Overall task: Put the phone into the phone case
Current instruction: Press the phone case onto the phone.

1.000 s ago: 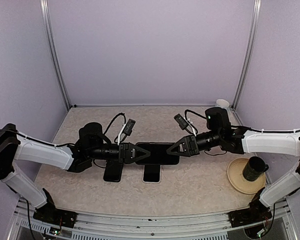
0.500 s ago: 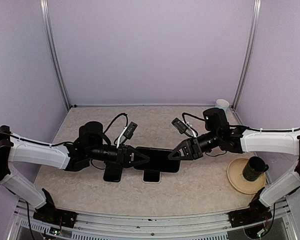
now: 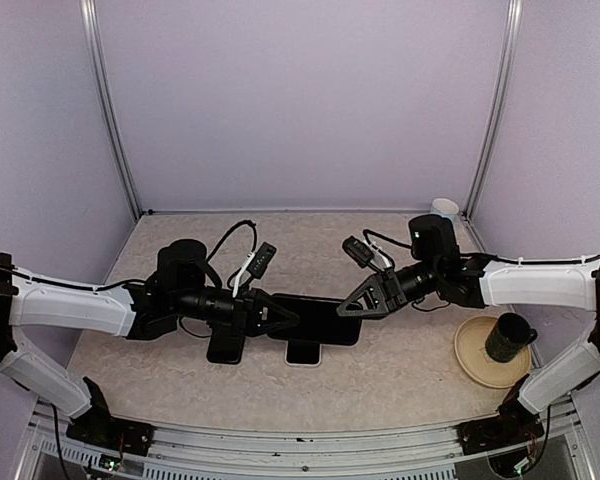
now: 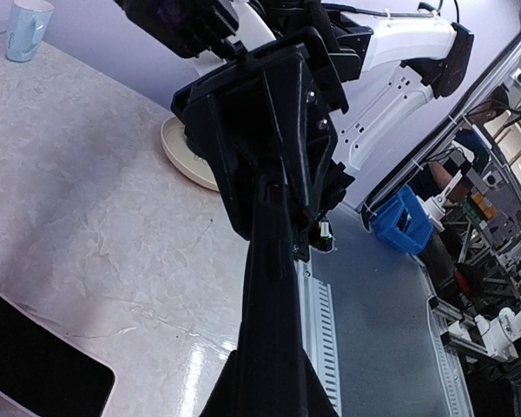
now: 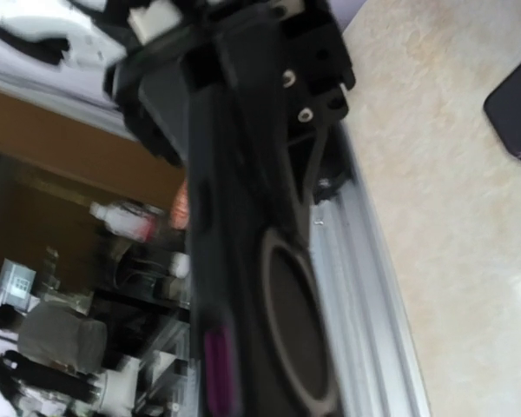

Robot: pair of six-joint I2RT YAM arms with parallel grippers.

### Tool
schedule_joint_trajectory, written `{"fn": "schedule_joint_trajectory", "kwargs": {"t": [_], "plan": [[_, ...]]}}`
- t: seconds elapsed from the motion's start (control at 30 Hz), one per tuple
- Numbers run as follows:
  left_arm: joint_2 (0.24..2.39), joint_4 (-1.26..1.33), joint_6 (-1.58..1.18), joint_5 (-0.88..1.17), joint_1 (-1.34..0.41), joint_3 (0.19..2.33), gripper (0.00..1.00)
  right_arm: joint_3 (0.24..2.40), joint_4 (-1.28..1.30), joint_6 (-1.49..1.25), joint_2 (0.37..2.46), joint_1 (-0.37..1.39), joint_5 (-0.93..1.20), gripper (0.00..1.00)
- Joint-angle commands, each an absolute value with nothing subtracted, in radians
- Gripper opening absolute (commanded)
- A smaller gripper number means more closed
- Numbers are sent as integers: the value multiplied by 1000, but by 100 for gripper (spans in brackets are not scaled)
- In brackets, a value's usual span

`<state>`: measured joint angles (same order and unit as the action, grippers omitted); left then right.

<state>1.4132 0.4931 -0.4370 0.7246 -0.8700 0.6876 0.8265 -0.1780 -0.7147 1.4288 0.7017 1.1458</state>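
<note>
- The left gripper (image 3: 280,315) is clenched on the left end of a black phone-shaped slab (image 3: 315,318), holding it off the table (image 3: 400,375) at centre frame in the top view.
- The right gripper (image 3: 348,306) meets the slab's right end, with a finger on either face. I cannot tell whether it is pressing or only sitting loosely around the slab.
- The slab hangs between the two grippers, its long side running left to right. I cannot tell whether it is the phone, the case, or one inside the other.
- In the right wrist view, one face of the slab has an oval recess and the edge has a small magenta mark.
- Below the slab, two flat pieces lie on the table. A black piece (image 3: 225,347) sits under the left gripper, and a white-rimmed piece (image 3: 303,352) is partly hidden by the slab.
- At lower right, a beige plate (image 3: 478,372) carries a dark cup (image 3: 508,338).
- A pale cup (image 3: 445,207) stands in the far right corner.
</note>
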Motion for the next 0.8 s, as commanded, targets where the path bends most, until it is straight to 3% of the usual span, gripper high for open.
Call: {"fn": "schedule_joint_trajectory", "kwargs": {"t": [0.0, 0.3, 0.43, 0.57, 0.77], "plan": [[1440, 320, -360, 598, -873, 662, 0, 836, -450, -965, 1384, 713, 1281, 31], [1428, 299, -351, 576, -877, 669, 0, 860, -454, -997, 1414, 713, 1262, 27], [1429, 299, -353, 577, -877, 670, 0, 860, -395, -917, 1407, 719, 1245, 34], [1439, 301, -356, 582, -877, 677, 0, 895, -300, -816, 1403, 747, 1219, 53], [1452, 321, -367, 597, -877, 681, 0, 986, -42, -612, 1436, 778, 1076, 57]]}}
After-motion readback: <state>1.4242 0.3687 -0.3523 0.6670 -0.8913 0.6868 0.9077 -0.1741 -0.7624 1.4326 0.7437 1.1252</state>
